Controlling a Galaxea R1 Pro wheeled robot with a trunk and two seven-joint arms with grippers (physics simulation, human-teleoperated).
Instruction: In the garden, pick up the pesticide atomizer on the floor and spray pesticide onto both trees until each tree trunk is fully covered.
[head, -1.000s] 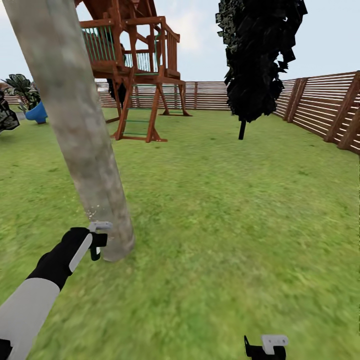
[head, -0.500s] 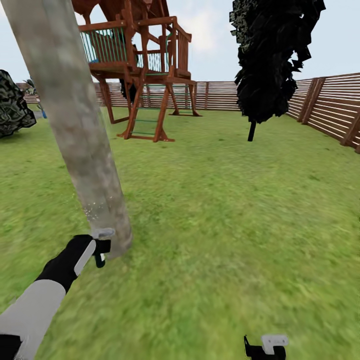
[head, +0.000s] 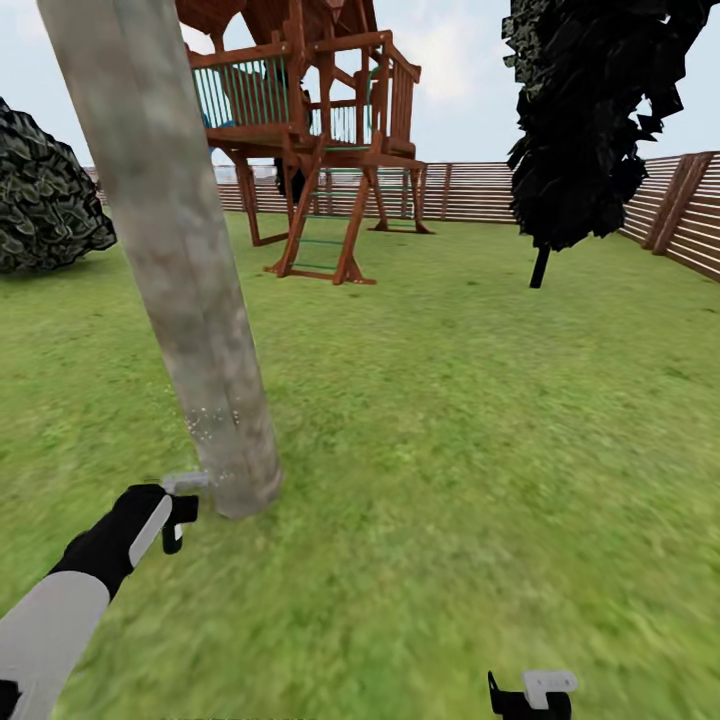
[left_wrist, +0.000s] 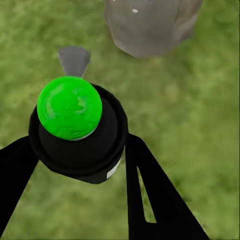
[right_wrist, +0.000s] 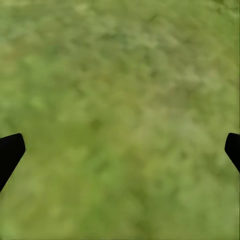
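Observation:
A thick mottled grey-tan tree trunk (head: 190, 290) rises from the lawn at the left of the head view, and its base (left_wrist: 150, 22) also appears in the left wrist view. A patch of fine white pesticide specks (head: 207, 420) clings to the trunk low down. My left gripper (head: 178, 518) hangs just left of the trunk's foot, shut on the pesticide atomizer (left_wrist: 72, 112). The atomizer is a black bottle with a bright green round top and a grey nozzle (left_wrist: 74, 59) aimed toward the trunk. Low at the picture's edge, my right gripper (head: 527, 695) is open over bare grass (right_wrist: 120, 100).
A brown wooden play tower (head: 310, 130) stands behind the trunk. A near-black tree (head: 590, 120) on a thin dark stem is at the back right. Dark green foliage (head: 45, 205) bulks at the left. A slatted wooden fence (head: 690, 215) bounds the lawn.
The whole view has shifted, so the camera has turned: tower and black tree sit further right. My left gripper hangs slightly lower and a bit further from the trunk. Specks persist on the trunk.

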